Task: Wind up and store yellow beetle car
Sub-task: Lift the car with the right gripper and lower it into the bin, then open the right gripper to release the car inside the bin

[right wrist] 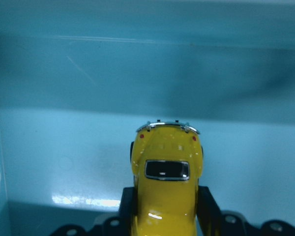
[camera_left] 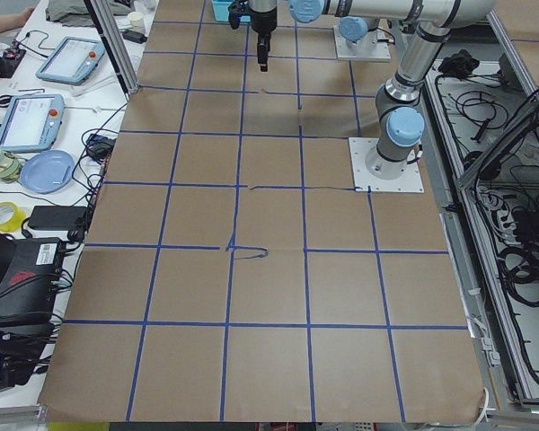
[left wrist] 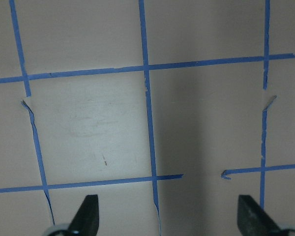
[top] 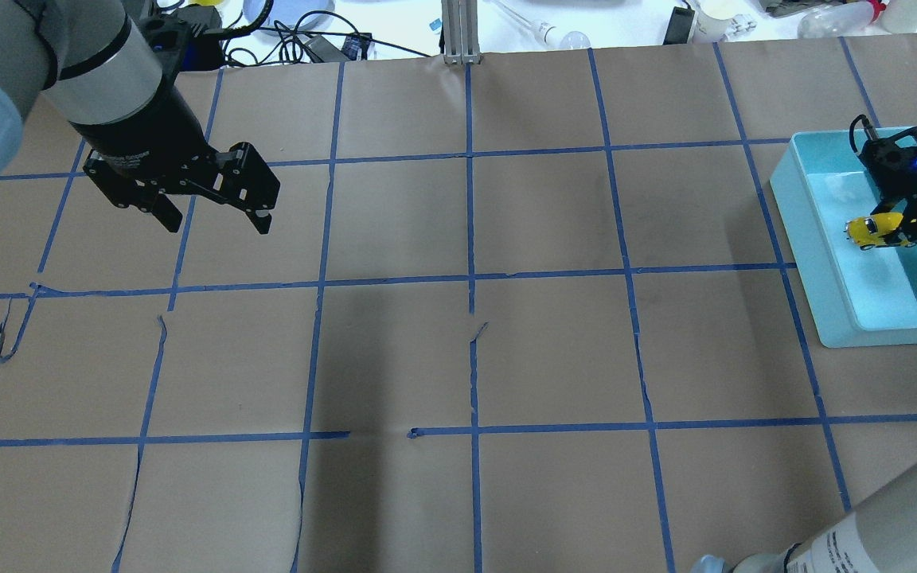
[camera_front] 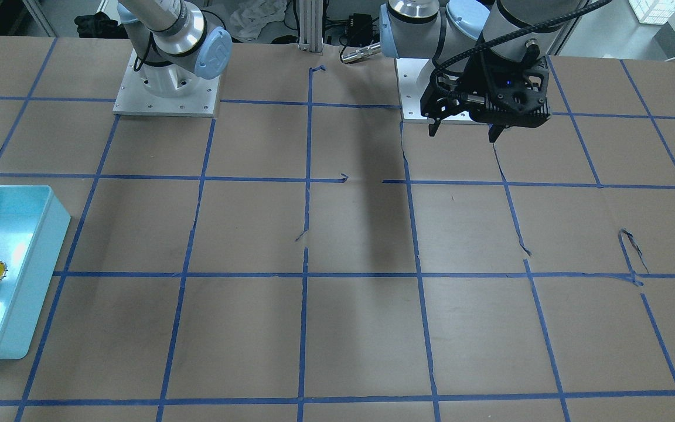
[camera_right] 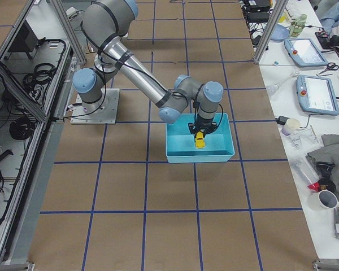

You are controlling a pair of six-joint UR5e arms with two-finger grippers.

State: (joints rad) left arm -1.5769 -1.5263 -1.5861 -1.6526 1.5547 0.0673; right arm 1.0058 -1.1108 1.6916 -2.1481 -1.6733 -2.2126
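Left gripper (top: pixel 216 225) hangs spread wide toward the left edge; right gripper (top: pixel 900 225), at the right edge, pinches car (top: pixel 866 231).

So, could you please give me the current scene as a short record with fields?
car: yellow, held between the right gripper's fingers, inside the tray
right gripper: shut on the car, reaching into the tray
left gripper: open, empty, above the table
tray: teal, at the table's end on the robot's right
car touching tray floor: cannot tell
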